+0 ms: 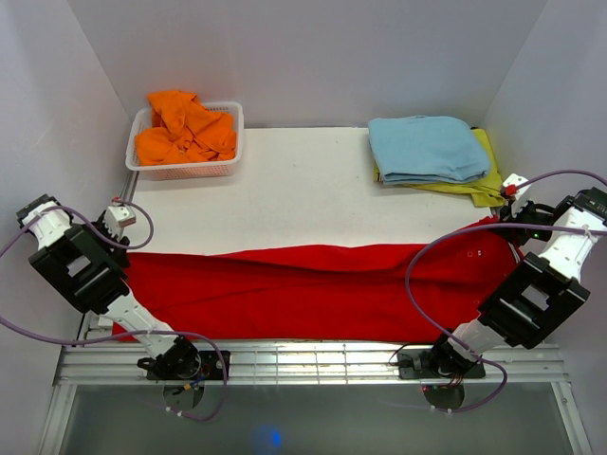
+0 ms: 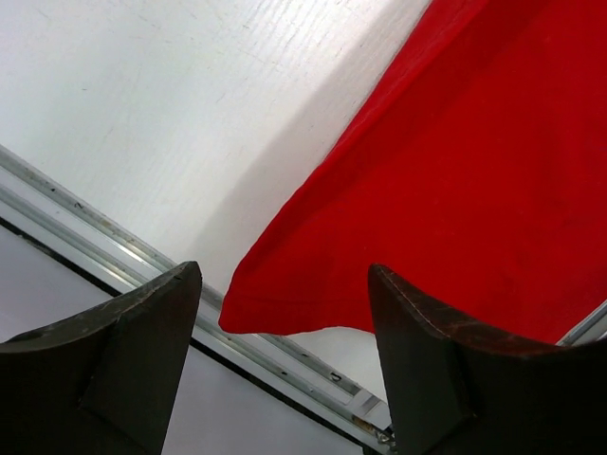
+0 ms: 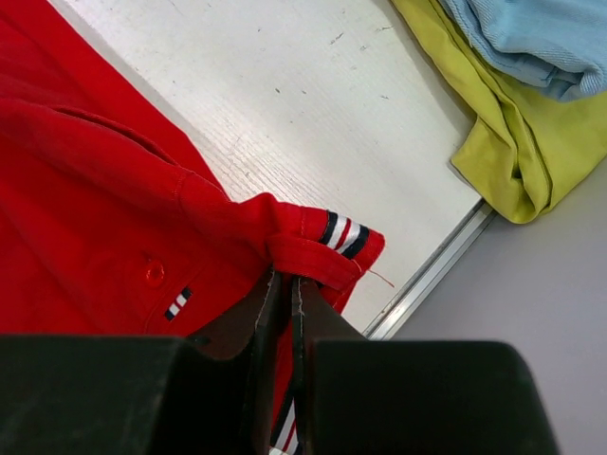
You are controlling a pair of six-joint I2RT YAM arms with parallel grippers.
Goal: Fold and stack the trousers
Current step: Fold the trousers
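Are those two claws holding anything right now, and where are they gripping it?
The right gripper pinches the red trousers at the striped waistband corner. The left gripper is open over the other end, holding nothing.

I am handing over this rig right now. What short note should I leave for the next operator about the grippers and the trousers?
Left gripper: open and empty, above the leg end of the red trousers.
Right gripper: shut on the striped waistband.
Trousers: stretched left to right along the near part of the table.
Done: laid out; no crosswise fold is visible.
Left: fold, then stack, probably on the light blue garment that lies on the yellow-green garment, far right.
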